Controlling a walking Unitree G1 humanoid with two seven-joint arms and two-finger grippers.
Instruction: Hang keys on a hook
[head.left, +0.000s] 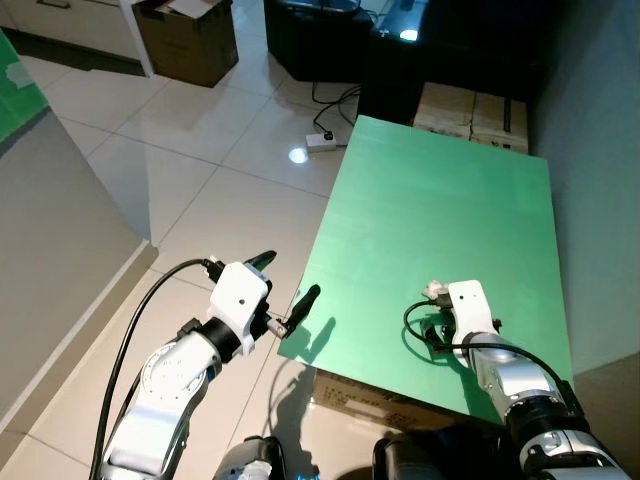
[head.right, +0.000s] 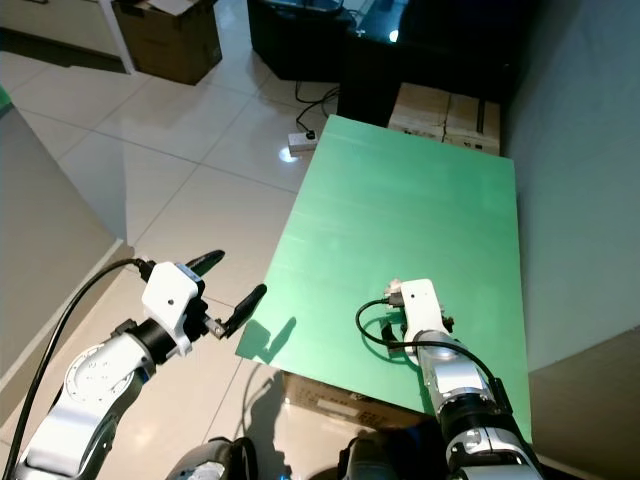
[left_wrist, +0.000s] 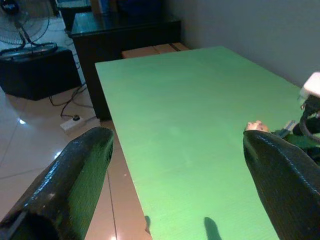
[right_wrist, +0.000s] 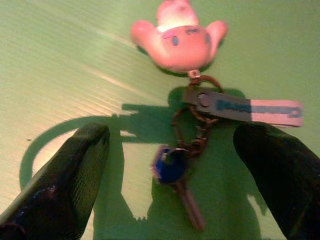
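A green table (head.left: 440, 190), cardboard box (head.left: 188, 38), power strip (head.left: 321, 141), perhaps a fan (left_wrist: 22, 22).

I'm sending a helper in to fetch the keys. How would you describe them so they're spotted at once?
Find the green table; near its front edge, the right gripper hovers open over the keys. One key with a blue head hangs on a ring with a pink smooth charm and a pink strap tag.

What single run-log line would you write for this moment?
phase: reaching | right gripper: open, fingers straddling keys on green table | left gripper: open, at table's near-left corner | hook: unseen
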